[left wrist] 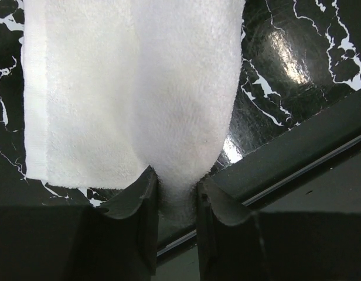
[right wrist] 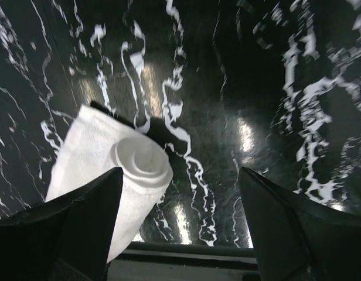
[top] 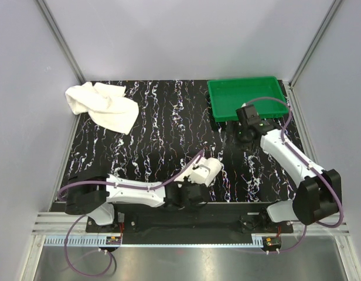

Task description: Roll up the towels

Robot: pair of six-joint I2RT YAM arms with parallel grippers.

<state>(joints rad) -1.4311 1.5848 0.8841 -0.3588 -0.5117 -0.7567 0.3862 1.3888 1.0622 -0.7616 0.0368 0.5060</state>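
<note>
Black marbled table (top: 169, 117): left gripper (left wrist: 177, 190) pinches the rolled towel (left wrist: 180, 105) at the near edge. Only the right wrist view shows its spiral end; right gripper (right wrist: 180, 175) wide open, empty. Other towel (top: 104, 105) lies crumpled far left.

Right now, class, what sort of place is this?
Probably a robot lab test cell: left arm and right arm bolted at a marbled table, plain panels around it, with a loose towel, a rolled towel and a tray as props.
</note>
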